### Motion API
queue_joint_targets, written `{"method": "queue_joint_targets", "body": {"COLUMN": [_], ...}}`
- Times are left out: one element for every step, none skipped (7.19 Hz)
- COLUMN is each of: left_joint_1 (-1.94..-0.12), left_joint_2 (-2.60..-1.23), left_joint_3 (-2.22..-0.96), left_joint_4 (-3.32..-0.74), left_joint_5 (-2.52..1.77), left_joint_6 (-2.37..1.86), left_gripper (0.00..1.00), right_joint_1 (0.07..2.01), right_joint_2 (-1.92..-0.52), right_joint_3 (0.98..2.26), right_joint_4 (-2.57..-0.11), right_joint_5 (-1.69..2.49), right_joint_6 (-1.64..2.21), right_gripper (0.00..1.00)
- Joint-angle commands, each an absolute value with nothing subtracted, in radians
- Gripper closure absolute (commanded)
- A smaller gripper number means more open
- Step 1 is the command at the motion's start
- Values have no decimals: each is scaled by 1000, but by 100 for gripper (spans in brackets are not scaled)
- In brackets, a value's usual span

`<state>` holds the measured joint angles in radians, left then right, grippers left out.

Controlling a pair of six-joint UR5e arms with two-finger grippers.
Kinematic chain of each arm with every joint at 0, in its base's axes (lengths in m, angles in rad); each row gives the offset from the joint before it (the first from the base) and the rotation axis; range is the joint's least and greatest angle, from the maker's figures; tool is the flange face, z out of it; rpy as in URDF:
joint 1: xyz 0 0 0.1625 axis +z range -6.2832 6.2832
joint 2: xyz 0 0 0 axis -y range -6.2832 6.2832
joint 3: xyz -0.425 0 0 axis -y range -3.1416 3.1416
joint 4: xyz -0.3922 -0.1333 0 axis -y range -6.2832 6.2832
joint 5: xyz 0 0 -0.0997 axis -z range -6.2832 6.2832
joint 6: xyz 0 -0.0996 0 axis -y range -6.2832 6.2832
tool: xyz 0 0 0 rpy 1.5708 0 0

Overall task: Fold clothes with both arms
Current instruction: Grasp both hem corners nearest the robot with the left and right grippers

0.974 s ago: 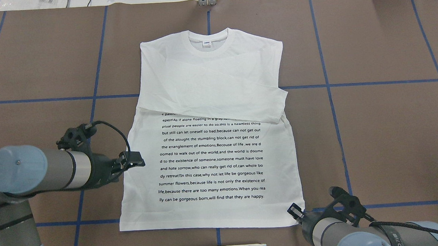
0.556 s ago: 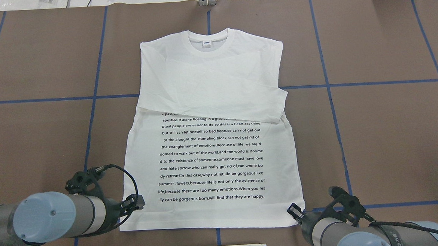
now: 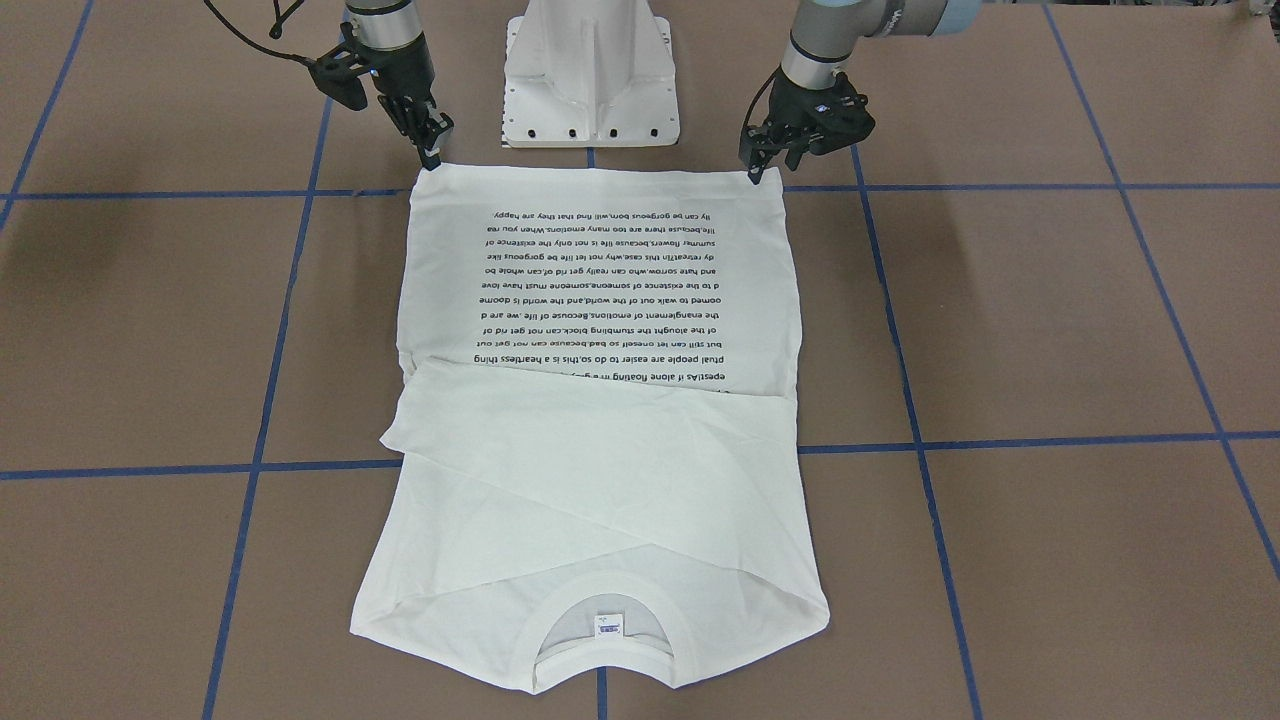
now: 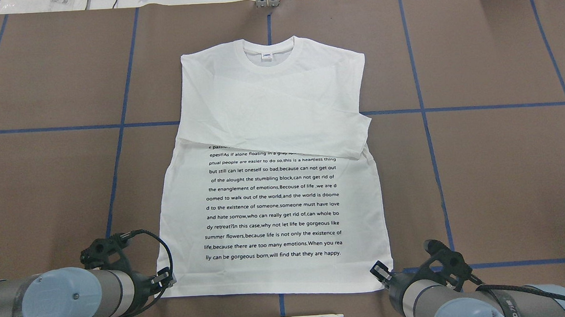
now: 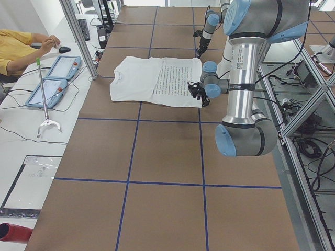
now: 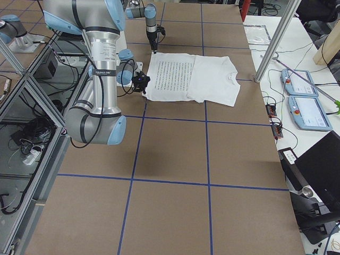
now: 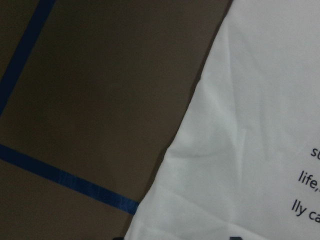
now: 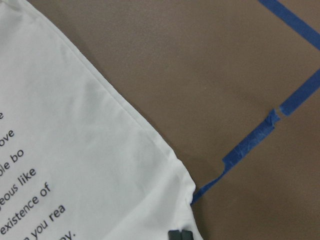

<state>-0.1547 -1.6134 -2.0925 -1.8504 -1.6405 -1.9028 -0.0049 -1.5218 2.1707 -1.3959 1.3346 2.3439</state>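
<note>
Your white T-shirt (image 4: 265, 106) lies flat on the table (image 4: 495, 166), collar at the far end, hem near the robot, with the sleeves folded across the chest above the printed text. Since the earlier pictures the left pincer (image 4: 165, 280) has travelled from the shirt's left edge to the near left hem corner. The right pincer (image 4: 378, 272) has stayed at the near right corner. The wrist views settle the jaws. The left pincer's tips sit spread at the hem. The right pincer's fingertips (image 8: 179, 235) are pressed together at the corner, and you cannot tell whether cloth lies between them.
</note>
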Motion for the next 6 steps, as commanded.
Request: {"method": "queue_joint_targets", "body": {"left_joint_1": [-147, -141, -138, -137, -138, -138], "left_joint_2": [-1598, -1598, -1598, -1600, -1601, -1605], "left_joint_3": [-2092, -2091, -2091, -2094, -2105, -2109], "left_joint_4": [-1850, -1850, -1850, -1850, -1850, -1850], "left_joint_5": [-1640, -1640, -1641, -1643, -1646, -1649], "left_joint_6": [-1904, -1904, -1905, -1905, -1907, -1907], "left_gripper": [63, 84, 100, 100, 100, 100], "right_joint_1": [0, 0, 3, 6, 8, 11], "right_joint_2": [-1522, -1523, -1523, -1522, -1523, -1523], "right_joint_3": [2175, 2175, 2175, 2175, 2175, 2177], "right_joint_4": [-1396, -1396, -1396, -1396, -1396, -1396], "right_joint_5": [1335, 1335, 1335, 1335, 1335, 1335], "right_joint_6": [2344, 2344, 2345, 2345, 2345, 2345], "right_gripper": [100, 100, 100, 100, 100, 100]}}
